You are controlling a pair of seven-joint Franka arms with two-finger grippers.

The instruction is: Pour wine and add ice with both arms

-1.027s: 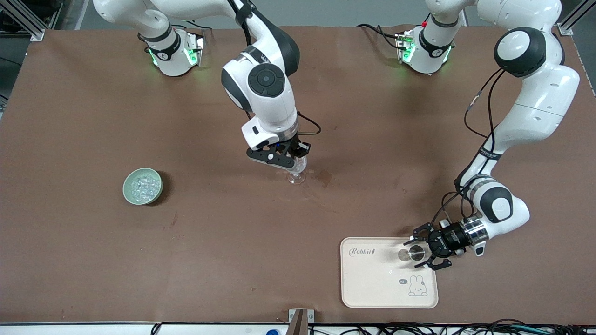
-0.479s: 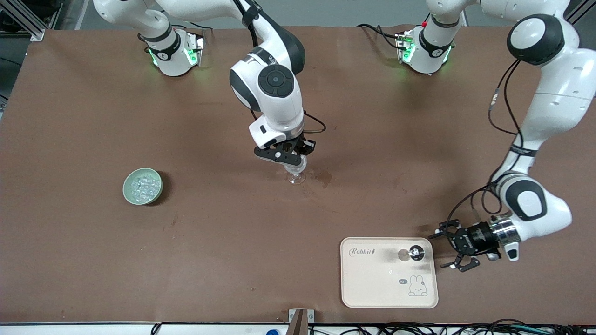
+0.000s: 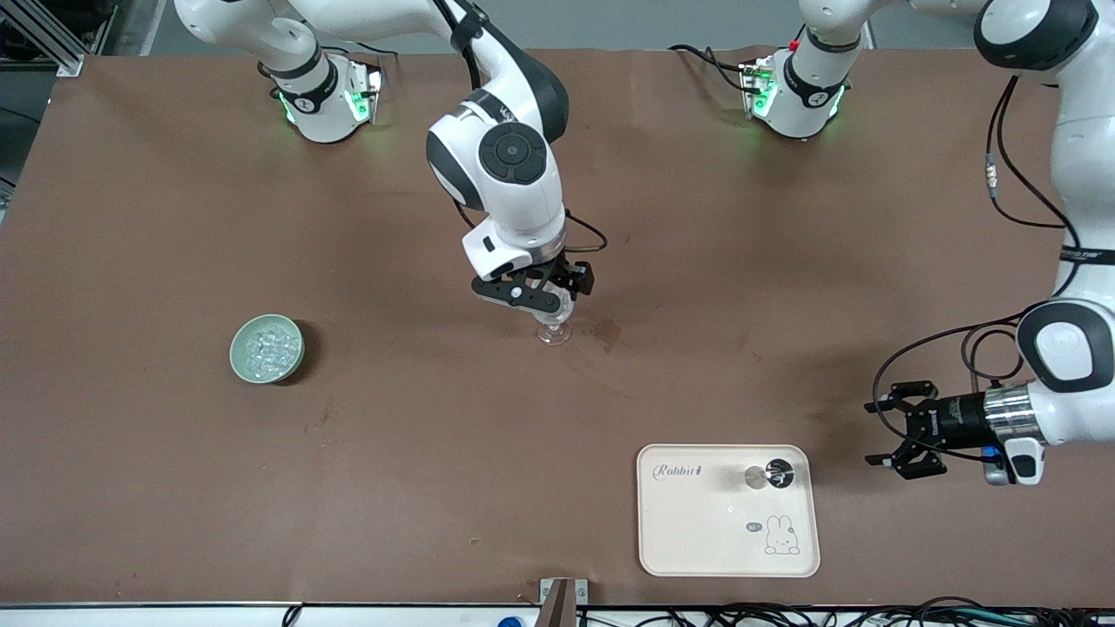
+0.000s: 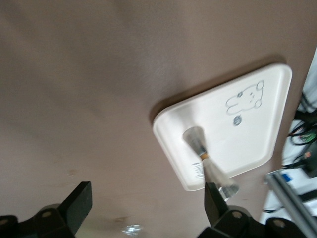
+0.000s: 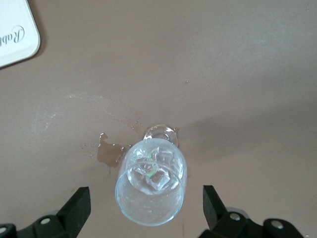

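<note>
A clear stemmed glass (image 3: 554, 331) stands at the table's middle, with ice cubes (image 5: 154, 174) in its bowl (image 5: 151, 186). My right gripper (image 3: 542, 300) hangs open just above the glass, one finger on each side of it and not touching it (image 5: 147, 213). A pale green bowl (image 3: 266, 348) of ice stands toward the right arm's end. A small metal jigger stands on a cream tray (image 3: 697, 531). My left gripper (image 3: 890, 428) is open and empty, well over the bare table beside the tray, toward the left arm's end. The left wrist view shows the jigger (image 4: 200, 151) on the tray (image 4: 247, 134).
A brown wet stain (image 3: 607, 332) lies on the table beside the glass foot, also in the right wrist view (image 5: 110, 153). A tray corner (image 5: 15, 34) shows there too. Cables and a metal bracket (image 3: 557, 601) lie along the table edge nearest the camera.
My left gripper has drawn back from the jigger on the tray toward the left arm's end of the table, open. My right gripper has stayed over the glass.
</note>
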